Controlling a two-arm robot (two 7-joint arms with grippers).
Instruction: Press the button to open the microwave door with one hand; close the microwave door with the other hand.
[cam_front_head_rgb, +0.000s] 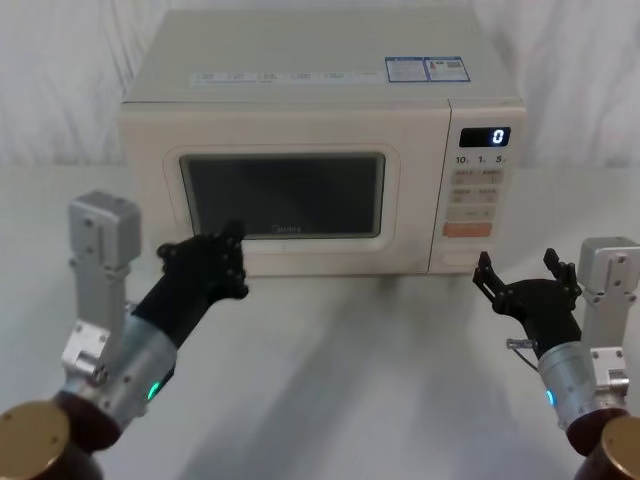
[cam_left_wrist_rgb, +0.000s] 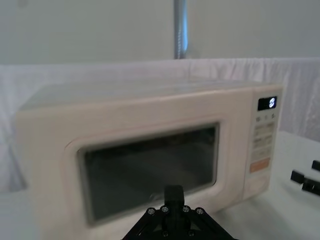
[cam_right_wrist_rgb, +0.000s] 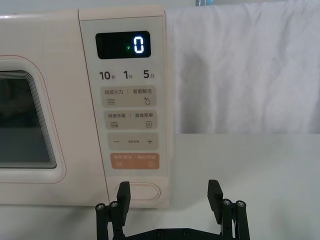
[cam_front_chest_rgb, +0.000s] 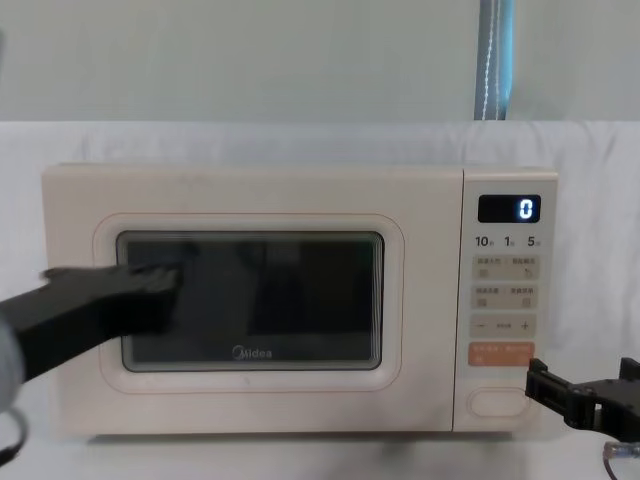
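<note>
Our right gripper (cam_right_wrist_rgb: 169, 195), fingers apart, faces the button (cam_right_wrist_rgb: 142, 191); fingers could straddle it. Left gripper (cam_front_head_rgb: 215, 258) at door (cam_front_chest_rgb: 250, 305), cannot tell.

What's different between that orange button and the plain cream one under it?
The orange button is a coloured rectangle with printed marks; the button below is cream, pill-shaped and unmarked. The right end effector, fingers open, sits in front of the cream one, not the orange. Both lie at the bottom of the control panel.
</note>
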